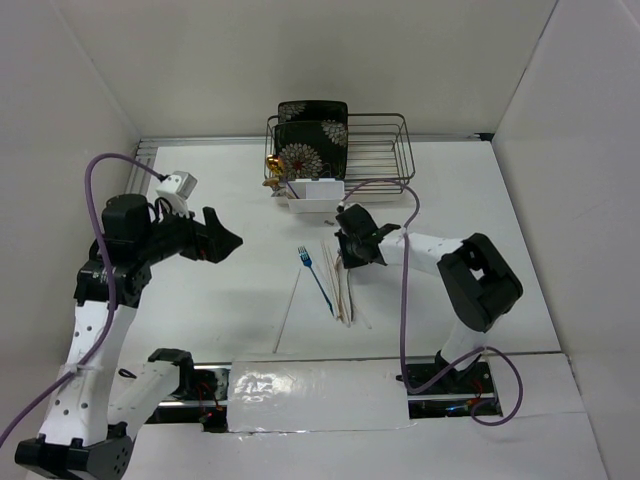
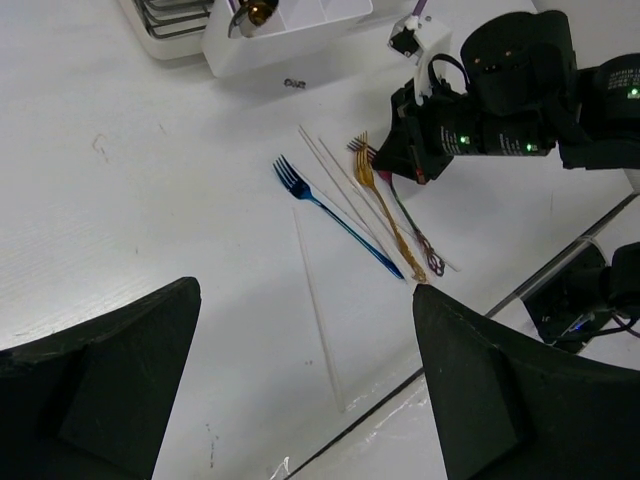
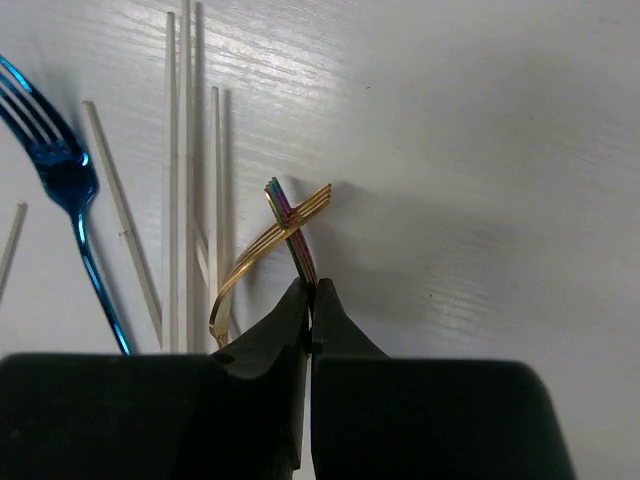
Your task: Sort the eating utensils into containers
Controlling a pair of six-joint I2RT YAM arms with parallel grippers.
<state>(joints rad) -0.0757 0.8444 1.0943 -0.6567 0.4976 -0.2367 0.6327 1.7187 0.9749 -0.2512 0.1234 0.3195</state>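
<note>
So the white plastic caddy point(image 1: 318, 197) is holding a gold spoon point(image 2: 258, 12). Just in front of it, the right claw point(image 3: 311, 295) is pinching shut on a slim rainbow-shiny fork point(image 3: 290, 225) that's crossing a gold fork point(image 3: 262, 255), next to pale chopsticks point(image 3: 185, 150). The left claw point(image 1: 226, 236) is hanging wide open off to the caddy's left.

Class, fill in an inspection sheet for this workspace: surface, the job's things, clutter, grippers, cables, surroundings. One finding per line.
Surface: white table, with utensils lying mid-table.
Job's things: blue fork, gold fork and pale chopsticks lie on the table. The white caddy stands in front of the rack with a gold spoon in it.
Clutter: black wire rack holding floral plates, at the back.
Grippers: left gripper open, holding nothing. Right gripper shut on the multicoloured fork, where the gold fork crosses it.
Cables: purple cables run along both arms.
Surroundings: white walls on three sides.
</note>
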